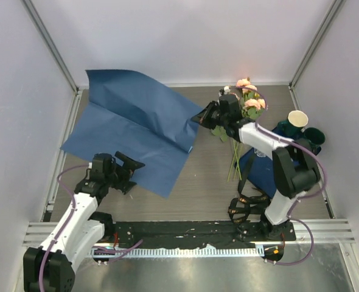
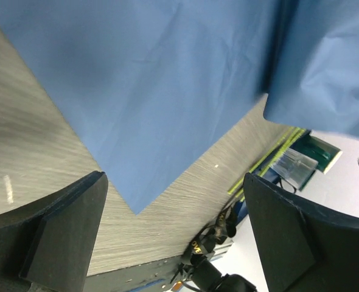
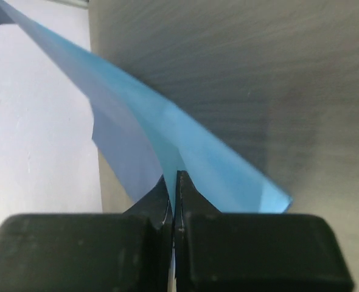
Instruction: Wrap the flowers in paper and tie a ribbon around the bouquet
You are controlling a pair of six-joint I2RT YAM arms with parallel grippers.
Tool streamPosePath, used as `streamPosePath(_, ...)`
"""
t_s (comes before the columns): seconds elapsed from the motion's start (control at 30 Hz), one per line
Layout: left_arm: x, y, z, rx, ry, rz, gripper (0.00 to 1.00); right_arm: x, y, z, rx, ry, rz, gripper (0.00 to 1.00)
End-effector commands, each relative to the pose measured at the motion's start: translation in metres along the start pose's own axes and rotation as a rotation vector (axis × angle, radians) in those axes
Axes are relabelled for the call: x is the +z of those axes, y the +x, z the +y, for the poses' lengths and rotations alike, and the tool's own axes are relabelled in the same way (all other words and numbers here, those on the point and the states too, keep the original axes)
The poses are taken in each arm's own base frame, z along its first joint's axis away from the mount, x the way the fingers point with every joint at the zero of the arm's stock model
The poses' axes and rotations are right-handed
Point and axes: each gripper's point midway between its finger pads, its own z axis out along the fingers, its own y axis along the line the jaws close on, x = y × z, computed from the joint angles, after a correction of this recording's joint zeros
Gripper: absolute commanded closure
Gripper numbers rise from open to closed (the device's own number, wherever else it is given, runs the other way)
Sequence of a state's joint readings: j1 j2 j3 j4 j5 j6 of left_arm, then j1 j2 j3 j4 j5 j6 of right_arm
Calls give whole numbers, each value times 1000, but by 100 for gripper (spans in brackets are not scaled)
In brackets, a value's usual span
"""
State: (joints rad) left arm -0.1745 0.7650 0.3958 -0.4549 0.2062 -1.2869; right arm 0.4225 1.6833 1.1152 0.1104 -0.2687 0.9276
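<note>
My right fingers [image 3: 162, 204] are closed on the paper [image 3: 167, 140], pinching its right edge and lifting it off the counter [image 1: 210, 176]. My left fingers [image 2: 58, 231] stand wide open and empty at the sheet's near edge. I'd pull slowly with a firm pinch, so the thin sheet neither tears nor slips. The flowers [image 1: 247, 97] lie just right of the pinch, at the far right.

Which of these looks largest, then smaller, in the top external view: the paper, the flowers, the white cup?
1. the paper, by far.
2. the flowers, blooms and stems together.
3. the white cup.
</note>
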Motion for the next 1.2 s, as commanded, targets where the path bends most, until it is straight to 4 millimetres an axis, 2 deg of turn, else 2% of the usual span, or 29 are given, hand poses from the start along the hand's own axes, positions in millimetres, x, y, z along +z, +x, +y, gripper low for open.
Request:
streamPosePath(0.0,-4,-6,-62,79,213,18,2,42,-14,-24,-103,17,149,100)
streamPosePath(0.03,-4,-6,-67,101,215,27,2,49,-14,-30,-124,30,181,100)
streamPosePath(0.07,-2,-8,-71,143,213,30,2,56,-26,-23,-193,6,179,100)
streamPosePath(0.1,-6,-11,-89,172,239,32,2,60,-20,-36,-184,22,234,100)
streamPosePath(0.13,3,-10,-90,181,212,70,2,70,-16,-53,-197,44,261,100)
streamPosePath(0.17,5,-12,-100,200,229,78,2,73,-24,-52,-227,49,250,100)
streamPosePath(0.2,3,-18,-120,237,257,70,2,74,-26,-60,-269,68,255,100)
streamPosePath(0.23,17,-19,-117,230,209,105,3,76,-30,-65,-291,84,243,100)
streamPosePath(0.27,15,-25,-138,248,240,97,3,77,-36,-62,-315,80,227,99)
streamPosePath(0.33,40,-33,-137,268,187,109,5,79,-49,-64,-391,84,192,96)
streamPosePath(0.37,46,-41,-145,276,184,96,6,81,-54,-64,-416,79,172,93)
streamPosePath(0.4,54,-45,-143,272,165,93,6,84,-64,-59,-461,49,129,89)
streamPosePath(0.43,62,-52,-144,275,161,80,9,84,-67,-60,-470,36,125,78)
streamPosePath(0.47,80,-62,-131,249,100,73,10,84,-68,-59,-470,15,129,53)
streamPosePath(0.5,87,-65,-124,231,75,77,11,84,-68,-56,-470,-8,126,45)
streamPosePath(0.53,96,-70,-124,228,84,69,19,82,-68,-53,-445,-19,129,39)
streamPosePath(0.57,110,-75,-108,213,30,64,22,77,-66,-48,-437,-44,115,31)
streamPosePath(0.63,121,-72,-87,189,-42,85,28,71,-60,-42,-358,-71,101,25)
streamPosePath(0.67,125,-69,-73,173,-81,100,30,67,-45,-46,-328,-110,114,22)
streamPosePath(0.7,127,-65,-58,156,-127,109,33,59,-43,-37,-307,-133,100,21)
streamPosePath(0.73,127,-62,-50,144,-144,113,35,56,-38,-39,-279,-145,101,20)
streamPosePath(0.77,125,-53,-27,111,-183,124,37,52,-25,-39,-228,-188,113,20)
streamPosePath(0.87,110,-43,-14,57,-179,108,40,50,-8,-40,-198,-207,114,20)
streamPosePath(0.9,104,-35,3,40,-212,118,41,51,-7,-41,-201,-202,109,20)
streamPosePath(0.97,88,-28,8,31,-216,103,40,54,-5,-44,-196,-196,112,22)
streamPosePath(1.0,82,-21,22,23,-243,108,40,56,-3,-45,-194,-187,112,23)
streamPosePath(1.1,62,-9,33,2,-257,102,39,56,3,-47,-192,-156,128,32)
streamPosePath(1.13,55,-5,35,0,-239,96,38,55,3,-57,-193,-111,112,35)
streamPosePath(1.17,52,-2,35,-2,-225,101,38,49,1,-58,-201,-88,96,39)
